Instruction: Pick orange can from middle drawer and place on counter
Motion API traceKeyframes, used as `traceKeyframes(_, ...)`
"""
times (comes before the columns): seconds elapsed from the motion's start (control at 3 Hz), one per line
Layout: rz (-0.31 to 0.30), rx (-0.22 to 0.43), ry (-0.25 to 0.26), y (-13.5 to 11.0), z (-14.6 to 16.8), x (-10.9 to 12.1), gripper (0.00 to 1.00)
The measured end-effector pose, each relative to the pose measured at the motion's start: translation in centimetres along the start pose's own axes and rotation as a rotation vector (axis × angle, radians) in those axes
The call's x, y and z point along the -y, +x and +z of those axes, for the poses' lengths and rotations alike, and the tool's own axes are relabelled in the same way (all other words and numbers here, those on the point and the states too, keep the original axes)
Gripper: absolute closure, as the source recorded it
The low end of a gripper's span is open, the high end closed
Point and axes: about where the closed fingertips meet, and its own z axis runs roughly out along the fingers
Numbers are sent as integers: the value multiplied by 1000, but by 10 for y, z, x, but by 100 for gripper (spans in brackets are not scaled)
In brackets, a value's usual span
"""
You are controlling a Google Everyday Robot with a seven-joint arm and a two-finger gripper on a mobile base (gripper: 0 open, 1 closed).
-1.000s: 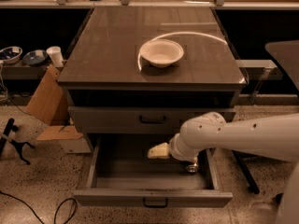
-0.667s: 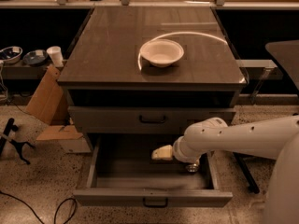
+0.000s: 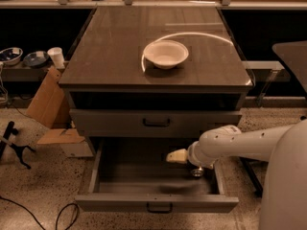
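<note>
The middle drawer is pulled open at the bottom of the cabinet, its deep tray dim inside. My white arm reaches into it from the right. The gripper hangs over the right half of the tray, its pale tip pointing left. Just below the wrist, a small shiny silver end shows by the drawer's right wall; it looks like the orange can, with its body hidden. The counter is the glossy dark top above.
A white bowl stands on the counter's middle. A taller-fronted grey drawer is closed above the open one. A cardboard box leans at the left, with cables on the floor. A dark table edge is at the right.
The gripper has shifted a little to the right inside the drawer, toward the right wall. The bowl and drawers have not moved.
</note>
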Motion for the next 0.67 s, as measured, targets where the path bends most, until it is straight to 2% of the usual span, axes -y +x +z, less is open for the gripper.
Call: traceKeyframes(0.67,-1,19,-12,-12,31,25,0)
